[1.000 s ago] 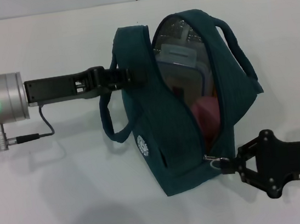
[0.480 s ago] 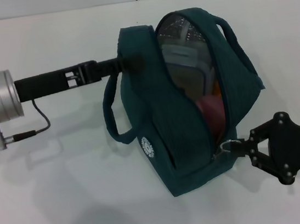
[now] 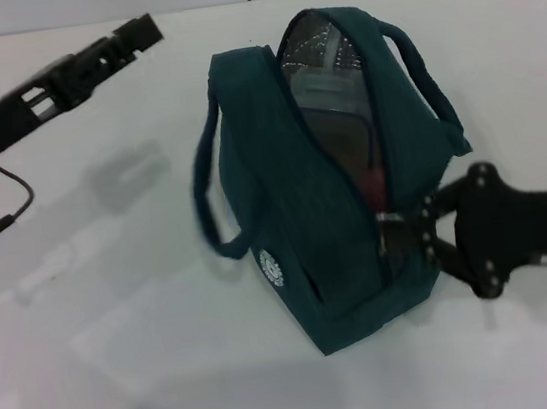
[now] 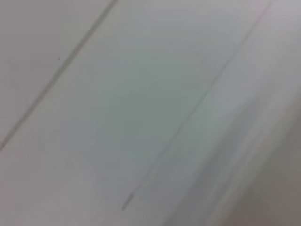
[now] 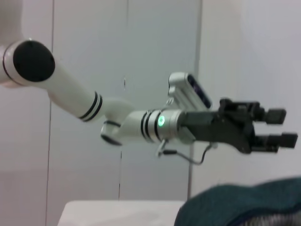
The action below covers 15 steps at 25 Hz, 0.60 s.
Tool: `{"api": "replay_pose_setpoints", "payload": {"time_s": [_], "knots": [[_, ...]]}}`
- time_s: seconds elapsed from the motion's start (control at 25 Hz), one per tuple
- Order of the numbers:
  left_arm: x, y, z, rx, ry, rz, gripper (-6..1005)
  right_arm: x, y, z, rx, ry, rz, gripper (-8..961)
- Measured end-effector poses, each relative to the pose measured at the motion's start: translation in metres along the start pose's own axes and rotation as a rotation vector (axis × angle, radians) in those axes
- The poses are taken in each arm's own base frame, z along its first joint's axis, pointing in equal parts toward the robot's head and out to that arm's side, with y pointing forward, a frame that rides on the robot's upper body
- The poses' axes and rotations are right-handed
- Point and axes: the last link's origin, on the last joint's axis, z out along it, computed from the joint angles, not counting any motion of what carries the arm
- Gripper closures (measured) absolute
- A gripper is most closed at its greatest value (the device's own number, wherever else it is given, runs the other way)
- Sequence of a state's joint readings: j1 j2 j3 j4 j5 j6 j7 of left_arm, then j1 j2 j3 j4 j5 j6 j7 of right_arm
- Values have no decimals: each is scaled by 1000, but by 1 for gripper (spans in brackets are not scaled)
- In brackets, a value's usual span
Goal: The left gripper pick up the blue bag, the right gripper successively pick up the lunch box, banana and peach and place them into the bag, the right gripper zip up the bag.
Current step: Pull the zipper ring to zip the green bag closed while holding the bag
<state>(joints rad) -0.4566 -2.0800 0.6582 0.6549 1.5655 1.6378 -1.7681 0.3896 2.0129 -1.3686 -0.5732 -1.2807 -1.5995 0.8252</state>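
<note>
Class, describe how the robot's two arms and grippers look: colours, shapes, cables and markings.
The left gripper is black with two blocky fingers, on a silver wrist with a green light, a thin dark cable, and white arm segments with black rings. The right gripper is black and angular with screws; a cable connector shows behind.

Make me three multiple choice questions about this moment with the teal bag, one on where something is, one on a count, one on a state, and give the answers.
1. Where is the left pincer?
A. raised away from the blue bag
B. clamped on a handle
C. inside the bag

2. How many loop handles show on the bag in the head view?
A. none
B. two
C. four

3. How is the bag's zipper?
A. fully closed
B. mostly open
C. torn off

Answers: 1 A, it hangs clear of the bag, and the right wrist view shows its fingers apart. 2 B, one loop shows on each side. 3 B, the foil lining and contents show through the gap, with the right pincer at the metal pull.
</note>
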Motion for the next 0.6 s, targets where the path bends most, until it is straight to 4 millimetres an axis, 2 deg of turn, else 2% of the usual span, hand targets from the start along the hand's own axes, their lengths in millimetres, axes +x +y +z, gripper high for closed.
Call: {"api": "replay_pose_setpoints", "payload": {"time_s": [0.44,0.6], "knots": [[-9,-9,-17,68,60,-5,485,-32,-27,17,70,-157,-41,945],[-13,-14,-23,99,135,-5,488,-43,-47,35,88,-170,-32,945]]}}
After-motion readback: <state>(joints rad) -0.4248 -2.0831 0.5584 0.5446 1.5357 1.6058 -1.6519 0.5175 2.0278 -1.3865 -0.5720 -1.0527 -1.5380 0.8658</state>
